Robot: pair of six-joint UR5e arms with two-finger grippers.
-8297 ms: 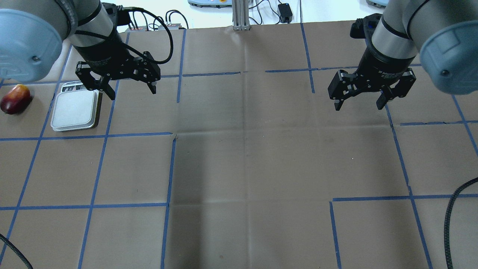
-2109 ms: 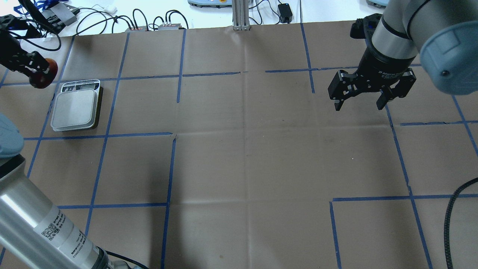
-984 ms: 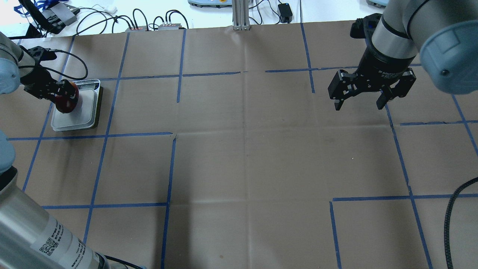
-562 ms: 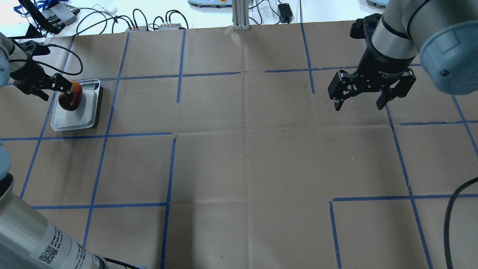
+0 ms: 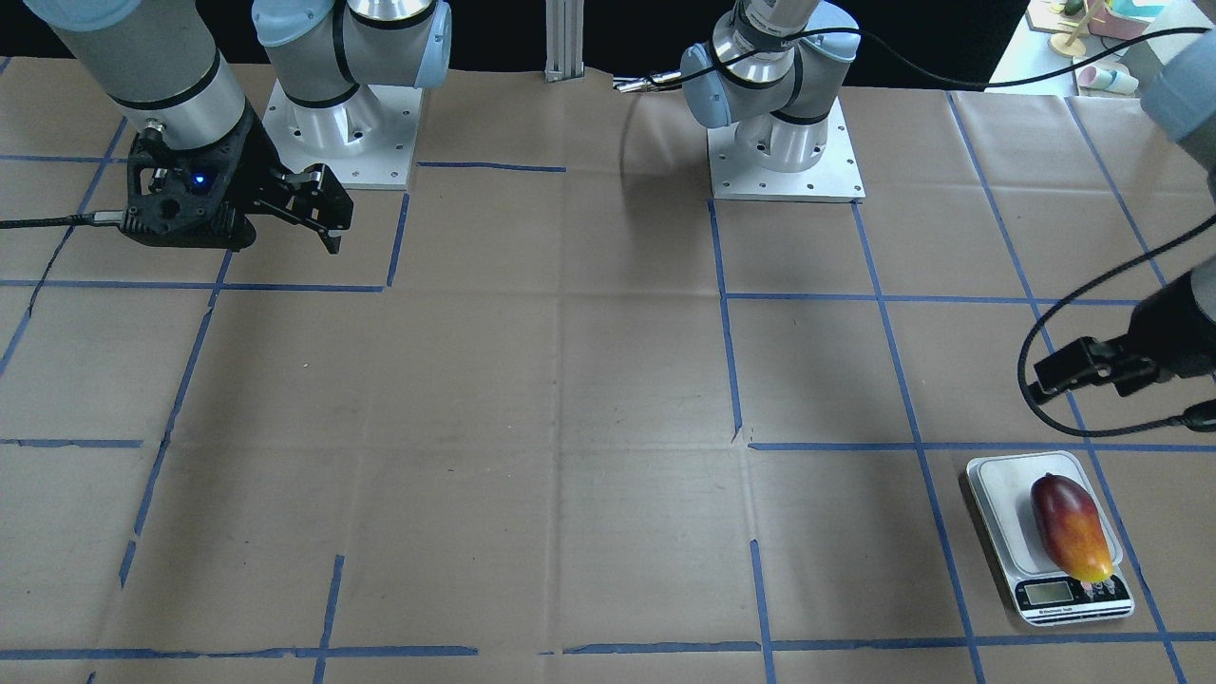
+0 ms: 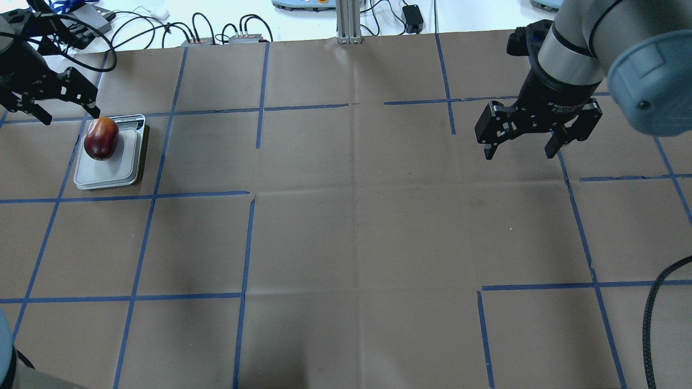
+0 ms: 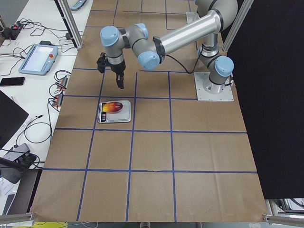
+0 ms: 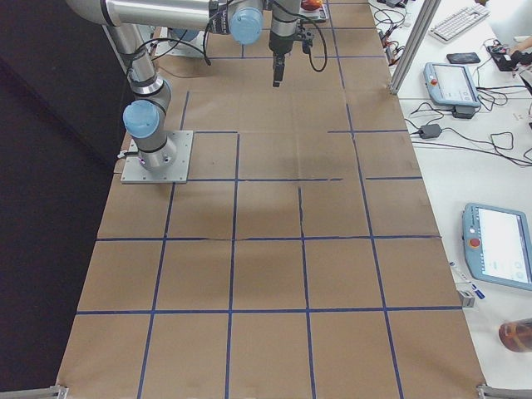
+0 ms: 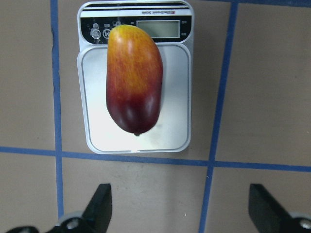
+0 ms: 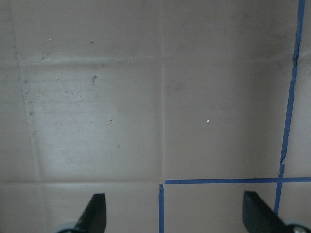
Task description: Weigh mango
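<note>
Left wrist-mounted view is showing us the mango [image 9: 134, 80] lying on the scale [image 9: 171, 121] in the upper centre of the frame, yellow tip over the display [image 9: 163, 28], dark red end pointing down at the left gripper [image 9: 182, 208], whose fingers [image 9: 99, 206] are standing spread and empty at the bottom edge. We're judging that long axis square to the finger line, so any re-grip would close across the narrow width. Over in the overhead frame's right, the right gripper [image 6: 519, 152] is hanging spread, empty, well apart.
</note>
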